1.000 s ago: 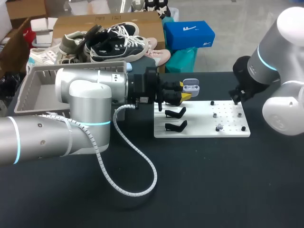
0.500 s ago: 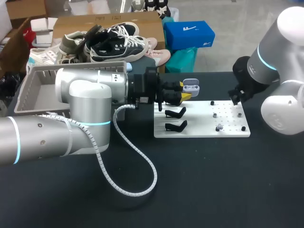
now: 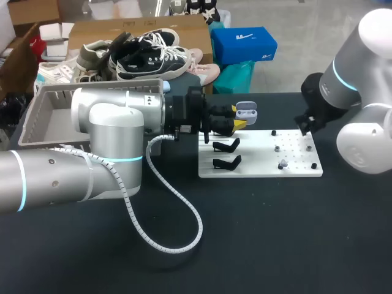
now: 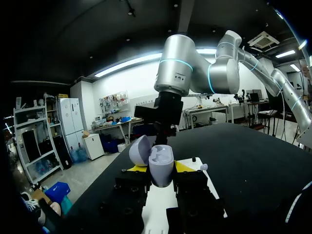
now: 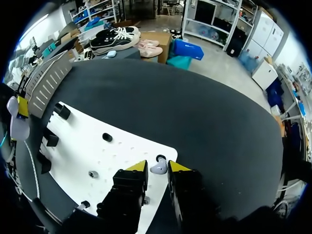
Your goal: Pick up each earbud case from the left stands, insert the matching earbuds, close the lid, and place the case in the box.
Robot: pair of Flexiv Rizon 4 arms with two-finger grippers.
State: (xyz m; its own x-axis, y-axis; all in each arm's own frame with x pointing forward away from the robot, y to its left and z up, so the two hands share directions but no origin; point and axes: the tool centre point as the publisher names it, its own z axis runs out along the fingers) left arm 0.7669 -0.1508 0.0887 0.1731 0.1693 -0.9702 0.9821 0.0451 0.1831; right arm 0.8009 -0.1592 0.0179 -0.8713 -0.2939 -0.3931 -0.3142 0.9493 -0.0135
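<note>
- Presently the earbud case (image 4: 161,163) is off its stand, grasped by the left end effector (image 4: 161,168) from both sides, with its lid (image 4: 138,150) swung open; in the head view it sits just above the frame's centre.
- Over at the centre-right of the head view, the right end effector (image 3: 303,127) hangs over the far corner of the white board (image 3: 263,166).
- Its wrist camera shows a pale earbud (image 5: 159,169) between the yellow tips, beside a dark peg hole. The tips are still closing on it, though contact on both sides is hard to confirm from this angle.
- Two empty black stands (image 3: 226,146) lie on the board below the held case.
- Further out, the grey box (image 3: 43,125) waits at the upper left of the frame on the dark worktop (image 3: 275,233).
- Step in hand, as I judge it: fetching an earbud for insertion. No earbud is in the case yet.
- Next, the earbud should lift clear of the board, cross to the open case and line up with its socket before pressing down.
</note>
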